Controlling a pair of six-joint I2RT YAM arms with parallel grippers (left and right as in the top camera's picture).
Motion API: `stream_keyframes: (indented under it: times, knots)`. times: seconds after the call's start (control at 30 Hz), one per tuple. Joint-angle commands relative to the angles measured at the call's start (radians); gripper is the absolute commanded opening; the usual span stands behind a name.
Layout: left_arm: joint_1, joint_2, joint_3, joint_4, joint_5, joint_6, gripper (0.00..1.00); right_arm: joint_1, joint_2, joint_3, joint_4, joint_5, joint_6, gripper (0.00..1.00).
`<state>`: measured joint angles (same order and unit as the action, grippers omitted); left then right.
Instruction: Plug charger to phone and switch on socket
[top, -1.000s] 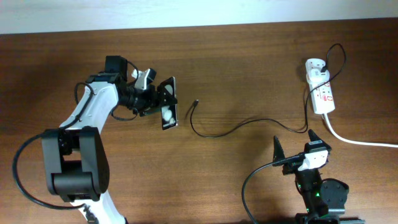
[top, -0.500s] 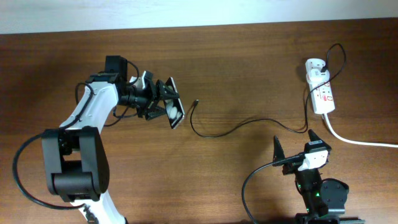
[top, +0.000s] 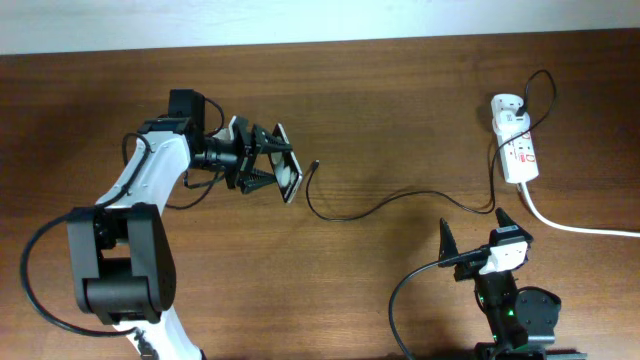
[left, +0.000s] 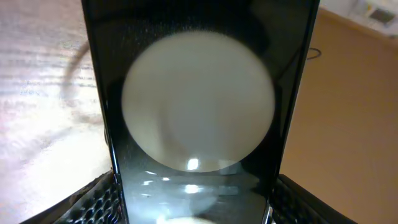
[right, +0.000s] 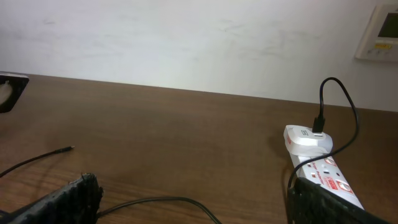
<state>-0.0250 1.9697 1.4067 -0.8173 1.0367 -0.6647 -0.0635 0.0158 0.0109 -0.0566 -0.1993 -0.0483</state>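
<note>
Left gripper (top: 270, 169) grips phone (top: 290, 183) tilted, port aimed at charger (top: 380, 205); right gripper (top: 474, 229) idles wide at near edge.

Nothing legible to call out. Red markings on the socket (right: 328, 176) are too small to make out in any view. The phone (left: 199, 106) fills the left wrist view, showing just a pale round blob on its face and no readable letters.

Open tabletop (top: 400, 110) between phone (top: 284, 176) and socket (top: 518, 152), charger (top: 400, 197) snaking across mid-table
</note>
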Motion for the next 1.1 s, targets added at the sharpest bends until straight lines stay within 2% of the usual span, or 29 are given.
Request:
stream_keyframes:
  times: [0.0,0.03,0.17,0.27,0.47,0.63,0.77,1.07]
  knots:
    - [0.002,0.001,0.031,0.007,0.049,-0.179,0.51,0.004,-0.009,-0.003,-0.008,0.002,0.003,0.98]
    - [0.002,0.001,0.031,0.011,0.049,-0.224,0.49,0.004,-0.009,-0.003,-0.008,0.002,0.003,0.99]
    - [0.002,0.001,0.031,0.013,0.14,-0.312,0.51,0.004,-0.009,-0.003,-0.008,0.002,0.003,0.99]
    - [0.002,0.001,0.031,0.013,0.304,-0.319,0.51,0.004,-0.009,-0.003,-0.008,0.002,0.003,0.99]
    - [0.002,0.001,0.031,0.013,0.449,-0.32,0.51,0.004,-0.009,-0.003,-0.008,0.002,0.003,0.99]
    - [0.002,0.001,0.031,0.013,0.46,-0.337,0.45,0.004,-0.009,-0.003,-0.008,0.002,0.003,0.98]
    - [0.002,0.001,0.031,0.013,0.46,-0.338,0.34,0.004,-0.009,-0.003,-0.008,0.002,0.003,0.99]
    - [0.002,0.001,0.031,0.013,0.396,-0.632,0.34,0.004,-0.009,-0.003,-0.008,0.002,0.003,0.99]
